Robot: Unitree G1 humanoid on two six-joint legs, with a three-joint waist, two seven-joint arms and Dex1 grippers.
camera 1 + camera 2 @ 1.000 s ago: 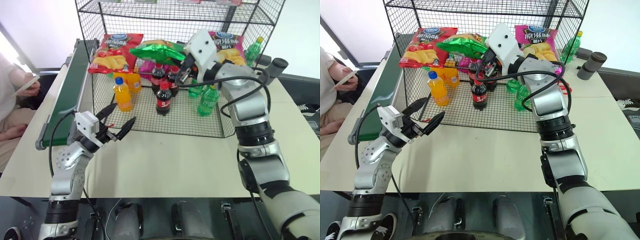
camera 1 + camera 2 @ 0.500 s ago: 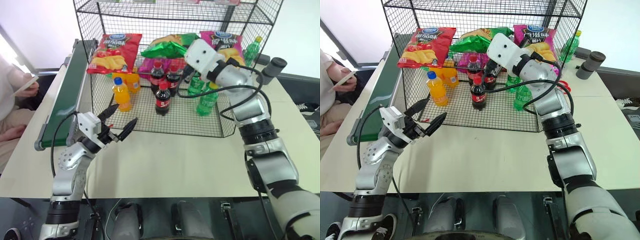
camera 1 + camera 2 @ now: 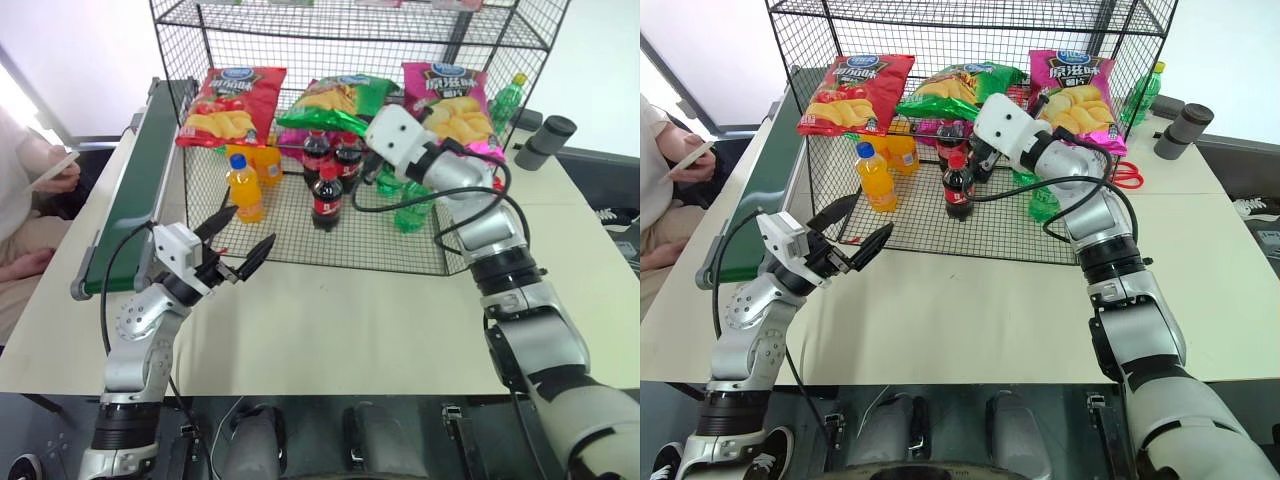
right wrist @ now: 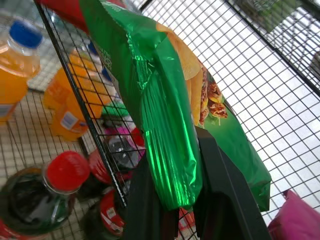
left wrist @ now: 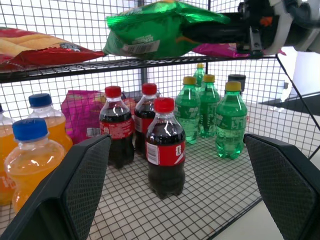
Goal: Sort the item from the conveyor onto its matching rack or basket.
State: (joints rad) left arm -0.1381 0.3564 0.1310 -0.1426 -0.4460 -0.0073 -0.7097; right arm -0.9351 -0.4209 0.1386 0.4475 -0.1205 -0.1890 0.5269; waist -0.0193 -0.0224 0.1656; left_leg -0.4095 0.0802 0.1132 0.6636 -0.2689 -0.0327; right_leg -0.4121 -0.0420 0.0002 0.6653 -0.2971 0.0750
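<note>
The green crisps bag (image 3: 335,100) lies on the middle tier of the black wire rack (image 3: 300,240), between a red bag (image 3: 228,105) and a pink bag (image 3: 455,95). My right gripper (image 4: 175,155) is shut on the bag's near edge, reaching into the rack from the right. The bag (image 5: 160,32) also rests on that tier in the left wrist view. My left gripper (image 3: 240,245) hangs open and empty in front of the rack's lower left corner. The dark green conveyor (image 3: 135,190) runs along the table's left side with nothing on it.
On the rack's bottom tier stand orange bottles (image 3: 245,188), cola bottles (image 3: 327,197) and green bottles (image 3: 415,205). A seated person (image 3: 30,200) is beyond the conveyor on the left. A dark cup (image 3: 548,138) and scissors (image 3: 1125,175) lie right of the rack.
My right gripper has rolled and dropped slightly, bringing the green bag from above the bottles onto the middle tier, front side up. The left arm has not moved.
</note>
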